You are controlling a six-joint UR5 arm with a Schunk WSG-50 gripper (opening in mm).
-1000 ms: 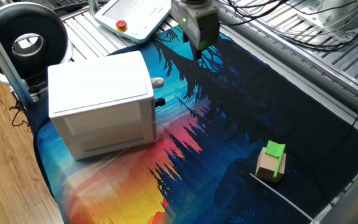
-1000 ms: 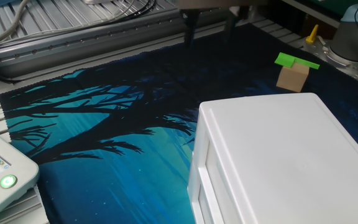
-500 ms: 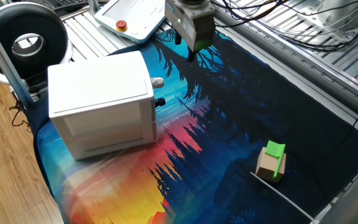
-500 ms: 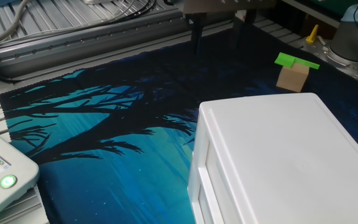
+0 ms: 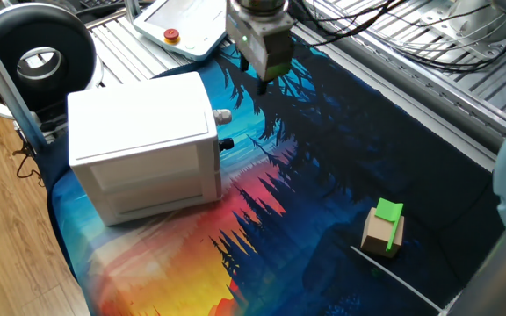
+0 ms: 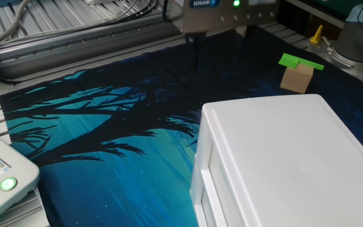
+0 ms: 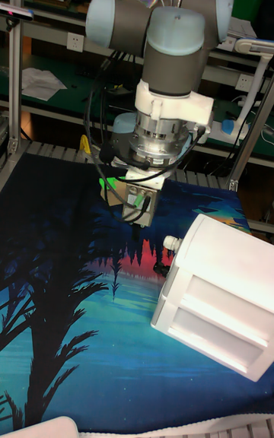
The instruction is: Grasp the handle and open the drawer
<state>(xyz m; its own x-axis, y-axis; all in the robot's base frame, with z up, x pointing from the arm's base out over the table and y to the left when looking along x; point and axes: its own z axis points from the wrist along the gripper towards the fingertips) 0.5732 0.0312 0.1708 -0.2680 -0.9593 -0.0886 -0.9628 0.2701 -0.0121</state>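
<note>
Beside the white cabinet (image 5: 143, 145), on its knob side, the gripper (image 6: 220, 55) is hanging above the printed mat (image 5: 323, 175), well apart from the box and higher than its top. Its two dark fingers (image 6: 197, 53) are standing apart with nothing between them, so the jaws are open. The handle (image 5: 223, 115), a small silvery knob, is sticking out of the cabinet's upper front, where the drawer (image 7: 176, 259) is sitting fully closed; just below the silvery knob a small black knob (image 5: 227, 142) is protruding from the lower front.

The chief risk, as I judge it, is aiming at the wrong knob, since the two are sitting close together on the same face. A descent that is too shallow could also be bumping the cabinet's top edge, and a poorly centred closing could be letting the round knob slip out, or dragging the whole light cabinet across the mat instead of opening the drawer.
</note>
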